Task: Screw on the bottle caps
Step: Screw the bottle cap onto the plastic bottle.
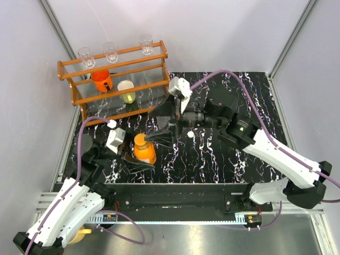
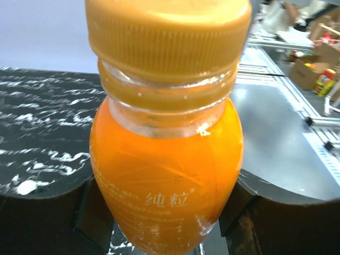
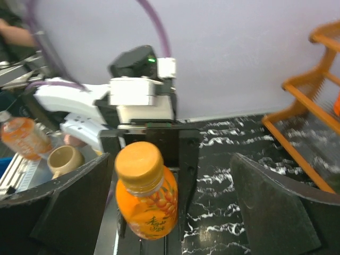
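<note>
Farthest left, the wooden rack [image 1: 66, 64] carries three clear glasses [image 1: 110, 51] on its top rail, and they look empty. On the shelf below sit an orange mug [image 1: 101, 79] and a pale cup [image 1: 126, 91]; we cannot see into either. In front of the rack, toward the arm bases, the left gripper [image 1: 139, 159] is clamped on the lower body of the orange bottle [image 2: 164, 175], one dark finger pressed against each flank. The bottle is held upright above the mat [image 1: 212, 154], just in front of the rack's right half. It is filled with orange drink up to the shoulder, so we judge it fairly heavy for its size and bottom-weighted. Its clear wall looks thin and likely to dent under a hard squeeze, and the glossy printed wrap looks slick. We think the low, wide part of the body, where it is held now, is the sound place to brace it. The orange cap [image 2: 167, 37] sits on the neck above the collar ring. Whether its threads have caught we cannot tell. Its ribbed skirt is the natural place to pinch and turn, being stiff and grippy where the smooth top is not. Just right of the bottle, in front of the rack's right end, the right gripper [image 1: 158, 136] reaches in with jaws spread wide either side of the cap, touching neither cap nor bottle. Further right of the rack, a small white round piece [image 1: 190, 135] lies on the mat. It may be the other cap but is too small to tell.
</note>
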`<state>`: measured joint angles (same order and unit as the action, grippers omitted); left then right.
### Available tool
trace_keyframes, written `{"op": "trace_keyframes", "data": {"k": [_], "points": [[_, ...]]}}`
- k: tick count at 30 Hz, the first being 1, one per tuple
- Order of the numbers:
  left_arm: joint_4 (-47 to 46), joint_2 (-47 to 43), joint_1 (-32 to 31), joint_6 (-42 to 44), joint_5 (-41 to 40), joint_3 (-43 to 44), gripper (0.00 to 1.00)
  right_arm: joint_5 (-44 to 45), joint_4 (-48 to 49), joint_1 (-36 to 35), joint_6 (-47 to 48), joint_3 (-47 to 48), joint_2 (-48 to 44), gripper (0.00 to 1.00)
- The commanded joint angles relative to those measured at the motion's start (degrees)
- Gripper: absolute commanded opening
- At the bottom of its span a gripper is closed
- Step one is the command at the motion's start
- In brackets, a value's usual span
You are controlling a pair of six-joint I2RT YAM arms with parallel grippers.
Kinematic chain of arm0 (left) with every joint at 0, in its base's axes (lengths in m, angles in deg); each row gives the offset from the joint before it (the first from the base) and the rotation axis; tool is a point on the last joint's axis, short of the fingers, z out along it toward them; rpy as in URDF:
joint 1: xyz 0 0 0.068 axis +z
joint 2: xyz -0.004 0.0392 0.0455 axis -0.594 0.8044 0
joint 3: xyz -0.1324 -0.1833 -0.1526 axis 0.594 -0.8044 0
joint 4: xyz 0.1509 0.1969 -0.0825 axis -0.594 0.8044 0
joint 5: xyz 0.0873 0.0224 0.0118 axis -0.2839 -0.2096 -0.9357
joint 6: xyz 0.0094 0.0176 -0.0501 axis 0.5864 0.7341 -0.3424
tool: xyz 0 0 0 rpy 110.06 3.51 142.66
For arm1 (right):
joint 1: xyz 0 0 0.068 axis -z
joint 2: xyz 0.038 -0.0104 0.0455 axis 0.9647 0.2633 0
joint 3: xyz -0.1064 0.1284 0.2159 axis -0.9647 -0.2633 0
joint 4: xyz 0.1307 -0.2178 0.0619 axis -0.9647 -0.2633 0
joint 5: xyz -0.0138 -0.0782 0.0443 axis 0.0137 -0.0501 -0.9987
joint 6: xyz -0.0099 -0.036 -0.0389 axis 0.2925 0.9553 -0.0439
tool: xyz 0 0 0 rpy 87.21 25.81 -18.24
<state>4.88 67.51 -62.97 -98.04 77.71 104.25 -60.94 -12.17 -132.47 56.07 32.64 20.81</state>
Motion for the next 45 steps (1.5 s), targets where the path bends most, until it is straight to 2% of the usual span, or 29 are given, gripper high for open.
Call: {"op": "trace_keyframes", "data": {"k": [1,4,7,11,15,24,45], "points": [[-17.2,-0.1,0.2,-11.6,13.9,-1.5,0.17,-16.3,1.5,0.0,5.7,0.7,-4.9,1.00],[-18.4,-0.2,-0.1,-13.0,17.6,-1.1,0.17,-28.1,6.3,-0.1,3.6,0.1,-4.1,1.00],[-18.1,0.0,-0.6,-13.7,20.3,-0.3,0.16,-33.2,12.4,-0.1,-0.2,0.5,-1.1,1.00],[-12.8,0.4,-1.2,-11.4,23.7,1.4,0.15,-37.1,23.1,0.0,-6.3,0.7,2.4,1.00],[-4.5,1.4,-1.8,-3.8,26.9,4.7,0.14,-41.3,32.7,0.0,-14.8,1.0,6.8,1.00],[-4.6,2.8,-2.3,-3.0,28.6,5.7,0.12,-45.8,55.8,-0.1,-34.1,-0.3,12.9,0.89],[-12.4,2.2,-2.2,-7.4,24.4,3.7,0.12,-45.8,56.0,-0.2,-37.4,-0.1,17.0,0.76]]}}
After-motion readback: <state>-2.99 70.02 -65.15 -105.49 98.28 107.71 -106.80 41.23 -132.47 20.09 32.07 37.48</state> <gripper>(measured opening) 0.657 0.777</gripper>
